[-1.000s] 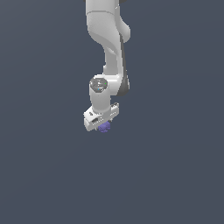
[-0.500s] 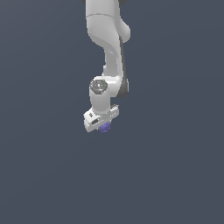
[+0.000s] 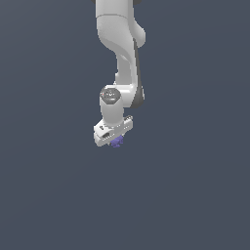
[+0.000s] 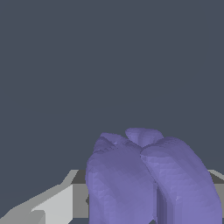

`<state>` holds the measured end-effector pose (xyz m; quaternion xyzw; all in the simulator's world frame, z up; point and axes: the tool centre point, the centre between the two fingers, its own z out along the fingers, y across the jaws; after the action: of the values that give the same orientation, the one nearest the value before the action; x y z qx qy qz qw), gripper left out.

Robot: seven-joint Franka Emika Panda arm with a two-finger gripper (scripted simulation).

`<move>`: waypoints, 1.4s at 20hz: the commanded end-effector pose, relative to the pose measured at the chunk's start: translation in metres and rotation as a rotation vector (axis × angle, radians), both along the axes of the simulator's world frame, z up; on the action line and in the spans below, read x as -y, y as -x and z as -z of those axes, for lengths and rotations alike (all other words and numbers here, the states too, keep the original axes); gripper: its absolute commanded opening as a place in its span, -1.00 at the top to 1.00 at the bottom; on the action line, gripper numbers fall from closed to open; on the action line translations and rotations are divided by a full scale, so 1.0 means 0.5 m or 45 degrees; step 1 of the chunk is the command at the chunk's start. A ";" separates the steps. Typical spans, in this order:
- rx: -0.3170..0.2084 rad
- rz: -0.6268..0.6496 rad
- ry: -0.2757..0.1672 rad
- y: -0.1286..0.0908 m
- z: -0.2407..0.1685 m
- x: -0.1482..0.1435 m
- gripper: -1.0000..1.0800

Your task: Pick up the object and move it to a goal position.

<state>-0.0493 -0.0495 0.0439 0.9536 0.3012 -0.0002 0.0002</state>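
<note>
The object is a small purple-blue lumpy clump. In the exterior view it sits right under the white gripper, mostly hidden by the hand. In the wrist view the clump fills the near field between the grey-white fingers, so the gripper looks shut on it. The arm hangs down from above, hand tilted. No goal marker shows in either view.
Only a plain dark grey-blue surface lies around the arm. No other objects, containers or edges are in view.
The arm and hand have stayed in about the same place with the purple clump still under the hand. Nothing has clearly changed.
</note>
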 end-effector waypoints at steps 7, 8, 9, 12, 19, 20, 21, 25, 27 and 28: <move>0.001 -0.001 0.001 0.002 -0.069 -0.021 1.00; 0.001 -0.001 0.001 0.003 -0.082 -0.024 1.00; 0.001 -0.001 0.001 0.003 -0.097 -0.029 1.00; 0.001 -0.002 0.001 0.005 -0.147 -0.044 1.00; 0.001 -0.002 0.001 0.010 -0.296 -0.088 1.00; 0.001 -0.002 0.001 0.011 -0.319 -0.095 1.00; 0.001 -0.002 0.001 0.012 -0.341 -0.102 1.00; 0.000 -0.003 0.001 0.014 -0.429 -0.128 1.00; 0.000 -0.004 0.000 0.015 -0.472 -0.141 1.00; 0.000 -0.004 0.000 0.015 -0.493 -0.147 1.00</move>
<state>-0.0560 0.0191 0.2740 0.9531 0.3026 0.0003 0.0005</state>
